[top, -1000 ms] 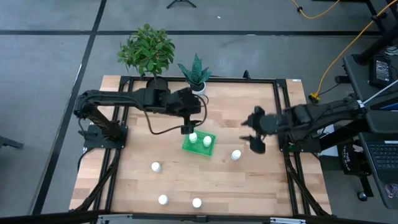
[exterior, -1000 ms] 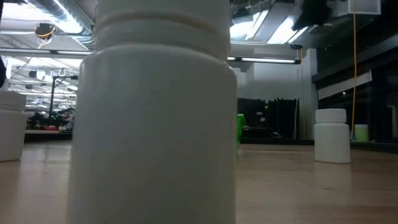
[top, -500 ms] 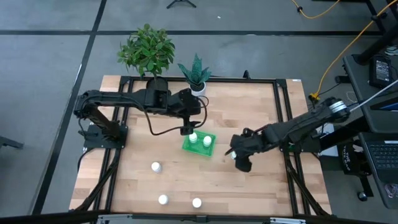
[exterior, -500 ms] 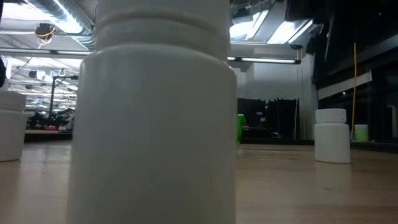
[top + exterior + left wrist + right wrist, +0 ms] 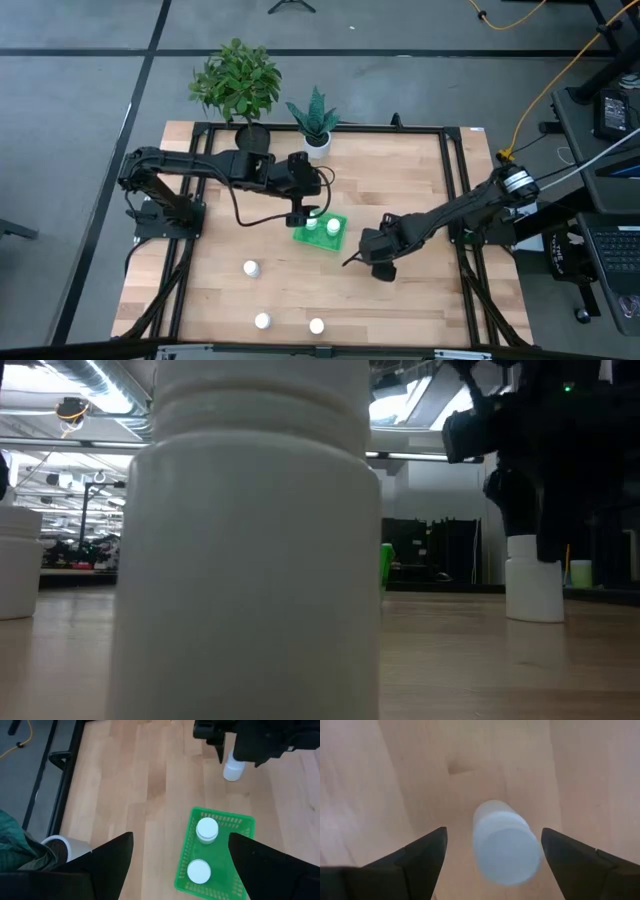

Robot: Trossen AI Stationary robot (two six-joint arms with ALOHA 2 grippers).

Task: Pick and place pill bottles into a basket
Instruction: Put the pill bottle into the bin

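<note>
The green basket (image 5: 322,233) lies mid-table with two white pill bottles (image 5: 207,828) (image 5: 199,870) standing in it. My left gripper (image 5: 303,212) hangs open and empty above the basket's far left end; it also shows in the left wrist view (image 5: 181,837). My right gripper (image 5: 372,252) is open, low over a fourth-row-free bottle (image 5: 506,842) standing on the table right of the basket; its fingers stand on either side of that bottle without touching. This bottle also shows in the low view (image 5: 533,590). Three more bottles (image 5: 251,268) (image 5: 262,321) (image 5: 316,326) stand near the front.
Two potted plants (image 5: 237,80) (image 5: 316,120) stand at the table's far edge, behind the left arm. One front bottle (image 5: 250,540) fills much of the low view. Bare wood lies between the basket and the front bottles.
My right gripper has swung toward the table's left and come down over the bottle right of the basket, its open fingers now on either side of it. My left gripper has shifted slightly toward the near edge above the basket. No bottle has moved.
</note>
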